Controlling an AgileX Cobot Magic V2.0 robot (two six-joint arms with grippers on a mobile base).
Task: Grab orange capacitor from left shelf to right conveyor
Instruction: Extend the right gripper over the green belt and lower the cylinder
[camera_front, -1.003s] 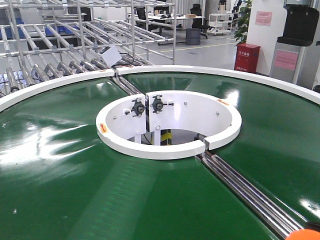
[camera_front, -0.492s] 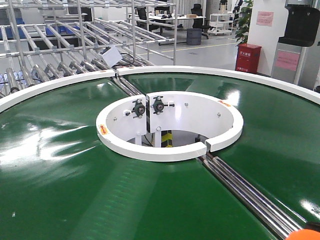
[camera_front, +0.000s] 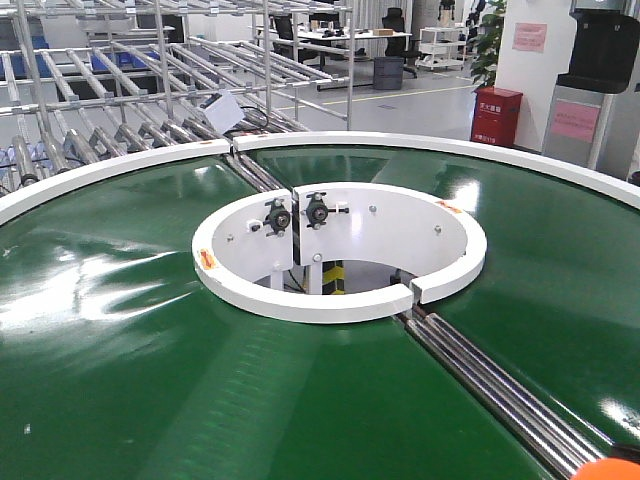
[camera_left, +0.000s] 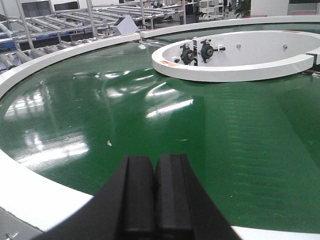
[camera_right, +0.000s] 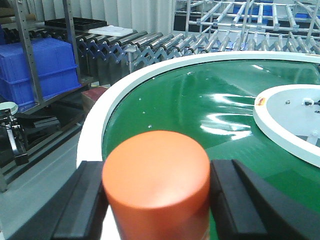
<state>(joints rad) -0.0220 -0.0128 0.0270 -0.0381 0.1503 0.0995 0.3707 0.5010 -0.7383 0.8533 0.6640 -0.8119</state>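
The right gripper (camera_right: 159, 202) is spread just wide enough to clamp the orange capacitor (camera_right: 156, 170), with a black finger (camera_right: 75, 205) pressed against each side. The capacitor is at the near white rim of the right conveyor (camera_right: 200, 105); whether it touches the belt cannot be told. The left gripper (camera_left: 154, 195) has its pads pressed together on nothing, above the conveyor's near rim.

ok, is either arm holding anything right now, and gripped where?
The right gripper holds the orange capacitor, fingers on opposite sides of its body just below the rounded top. The left gripper is shut, empty.
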